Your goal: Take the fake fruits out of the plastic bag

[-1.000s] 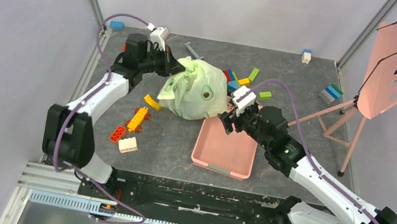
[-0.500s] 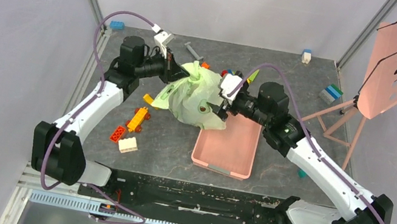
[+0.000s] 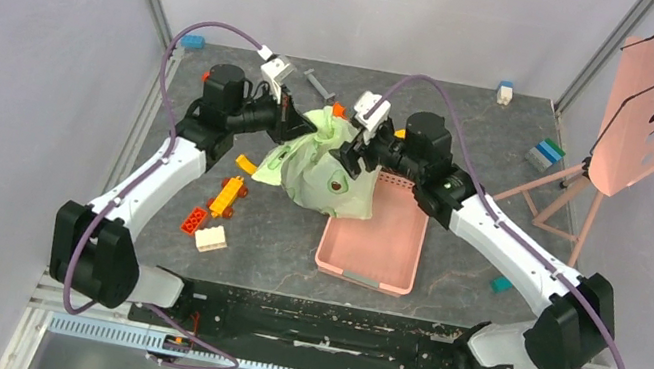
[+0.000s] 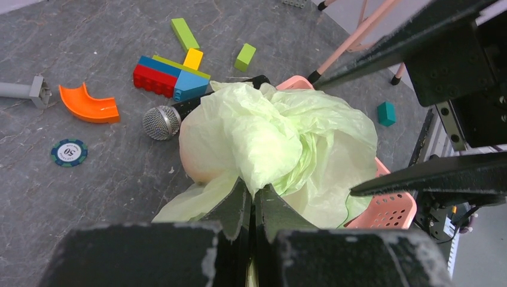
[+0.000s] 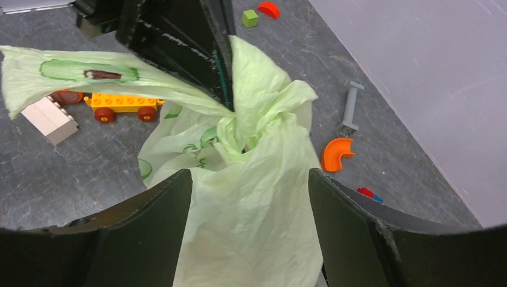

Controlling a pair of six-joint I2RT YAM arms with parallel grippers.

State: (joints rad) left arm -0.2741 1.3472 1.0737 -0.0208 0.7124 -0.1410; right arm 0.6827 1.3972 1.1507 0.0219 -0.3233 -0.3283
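The plastic bag hangs bunched and bulging from the left end effector, above the far-left corner of the pink basket. The fake fruits cannot be made out through the crinkled film.

The left end effector is closed on a fold of the bag on the side facing away from the basket. The right end effector reaches in over the basket's far edge. Its jaws are spread wide on either side of the bag's gathered top, and the film between them is not pinched.

A microphone lies on the desk beyond the basket's far end. Loose toy blocks lie on the desk to the left of the basket.
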